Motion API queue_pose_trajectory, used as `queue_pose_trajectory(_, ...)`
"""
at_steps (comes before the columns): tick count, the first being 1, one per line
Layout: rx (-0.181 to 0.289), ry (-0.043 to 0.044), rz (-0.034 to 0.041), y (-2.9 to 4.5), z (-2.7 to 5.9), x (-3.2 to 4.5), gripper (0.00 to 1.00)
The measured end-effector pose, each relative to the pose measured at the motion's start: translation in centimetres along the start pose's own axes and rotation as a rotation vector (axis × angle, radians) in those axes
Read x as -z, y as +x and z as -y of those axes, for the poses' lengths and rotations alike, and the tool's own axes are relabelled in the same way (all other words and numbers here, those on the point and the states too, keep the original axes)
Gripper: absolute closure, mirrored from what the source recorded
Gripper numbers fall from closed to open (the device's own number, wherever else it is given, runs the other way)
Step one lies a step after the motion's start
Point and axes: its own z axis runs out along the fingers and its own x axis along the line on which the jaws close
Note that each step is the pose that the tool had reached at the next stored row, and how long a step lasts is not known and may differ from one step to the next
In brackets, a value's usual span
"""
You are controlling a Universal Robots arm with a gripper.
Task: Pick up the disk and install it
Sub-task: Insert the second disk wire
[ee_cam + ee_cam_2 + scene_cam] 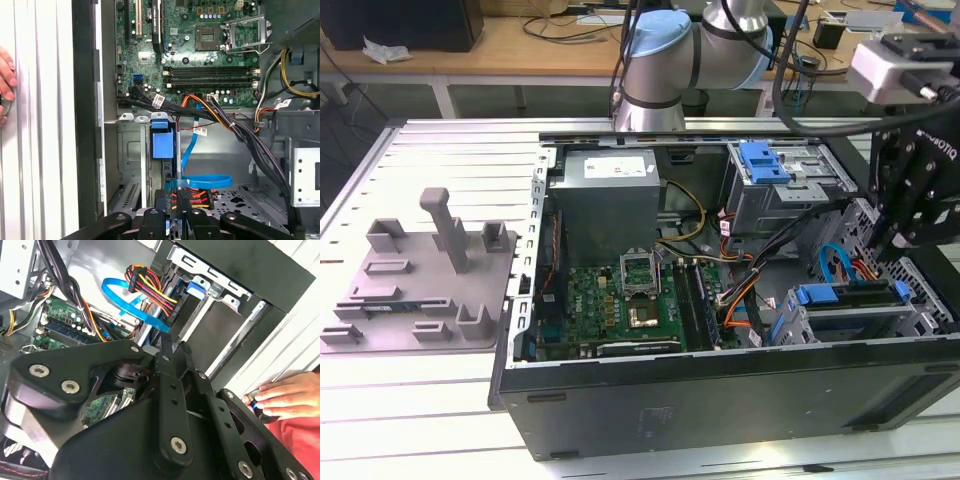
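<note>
Here, the black metal gripper [888, 243] hangs over the open computer case [720, 400], at the exterior view's right, just above the perforated steel drive cage [920, 320]. The disk [850, 297] stands on its thin edge in that cage, a flat slab with blue plastic rails at both ends. The gripper is not clasping it. In the first wrist view the gripper [171, 210] lines up with the disk's blue rail [162, 142], beside a flat, glossy blue ribbon cable [205, 180]. A green circuit board [620, 300] covers the case floor below a boxy grey power supply [605, 200]. A person's hand [280, 395] rests on the ribbed white table [300, 345].
</note>
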Motion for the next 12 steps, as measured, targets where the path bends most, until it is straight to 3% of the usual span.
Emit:
queue_pose_trajectory(6, 0.0, 0.0007, 0.0, 0.02, -0.04, 0.36, 0.78)
queue_pose_trajectory(8, 0.0, 0.0007, 0.0, 0.02, -0.04, 0.37, 0.89)
queue_pose_trajectory(12, 0.0, 0.0008, 0.0, 0.02, -0.04, 0.37, 0.89)
